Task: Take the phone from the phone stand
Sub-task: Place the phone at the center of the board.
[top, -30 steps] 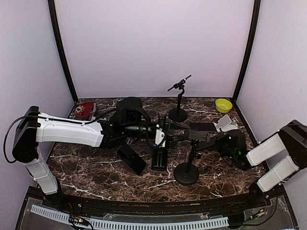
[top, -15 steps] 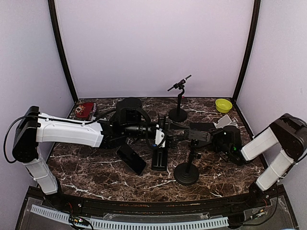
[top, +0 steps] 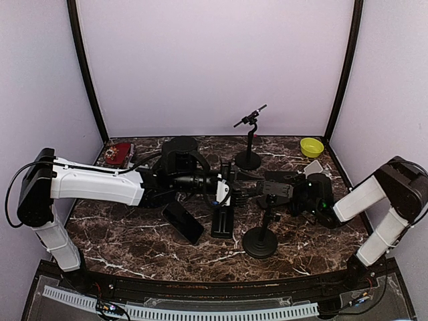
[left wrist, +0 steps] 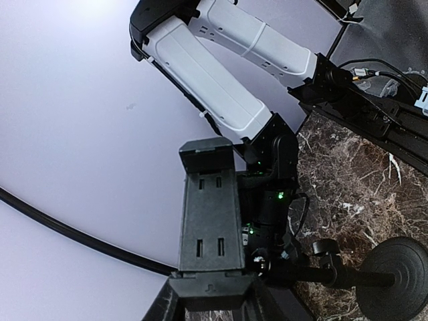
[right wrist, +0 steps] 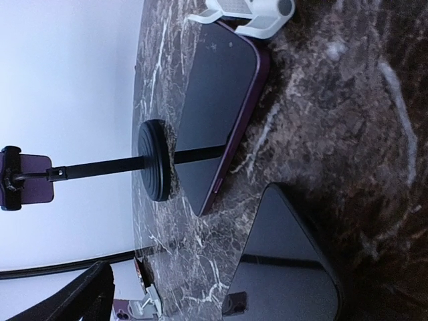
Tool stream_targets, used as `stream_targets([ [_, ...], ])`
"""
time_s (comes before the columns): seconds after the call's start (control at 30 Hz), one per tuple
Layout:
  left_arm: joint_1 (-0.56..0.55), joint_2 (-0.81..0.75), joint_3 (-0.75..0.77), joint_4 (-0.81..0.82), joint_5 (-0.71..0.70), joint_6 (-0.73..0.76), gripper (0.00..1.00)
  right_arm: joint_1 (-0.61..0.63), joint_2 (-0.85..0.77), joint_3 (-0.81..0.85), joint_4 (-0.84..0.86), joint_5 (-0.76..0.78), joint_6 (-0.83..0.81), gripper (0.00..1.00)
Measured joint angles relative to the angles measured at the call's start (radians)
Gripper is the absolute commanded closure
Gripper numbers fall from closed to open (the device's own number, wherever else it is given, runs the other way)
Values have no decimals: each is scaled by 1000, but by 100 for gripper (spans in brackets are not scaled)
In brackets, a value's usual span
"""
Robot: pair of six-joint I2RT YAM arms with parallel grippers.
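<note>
The phone stand has a round black base [top: 260,242] [left wrist: 400,277] and a thin pole carrying a dark clamp [top: 270,190] [left wrist: 207,221]. My left gripper [top: 234,190] [left wrist: 207,294] is shut on the clamp's near end, whose slotted back faces the left wrist view. The phone [right wrist: 287,267] is a dark glossy slab close before the right wrist camera. In the top view it merges with the clamp head. My right gripper [top: 296,198] sits just right of that head, open, with nothing between its fingers. The fingers themselves barely show in the right wrist view.
A purple-edged phone [top: 281,176] [right wrist: 214,100] lies flat behind the stand, beside a white holder [top: 314,171] [right wrist: 244,17]. A second black stand [top: 249,159] [right wrist: 155,160] is at the back. Another phone [top: 183,222] and a black holder [top: 223,222] lie centre-left. A yellow bowl [top: 311,146] sits back right.
My right gripper has moved left towards the stand's head and its jaws have spread apart. The left arm and the stand have not moved.
</note>
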Motion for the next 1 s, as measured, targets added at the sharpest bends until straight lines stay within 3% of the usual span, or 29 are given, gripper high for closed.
stream_targets([
  [0.4, 0, 0, 0, 0, 0, 0, 100, 4, -209, -7, -336, 8, -89, 1],
  [0.77, 0, 0, -3, 7, -5, 4, 100, -36, -309, -64, -374, -106, -255, 0],
  [1.0, 0, 2, -3, 9, -6, 11, 100, -36, -587, -152, -350, -198, -533, 1],
])
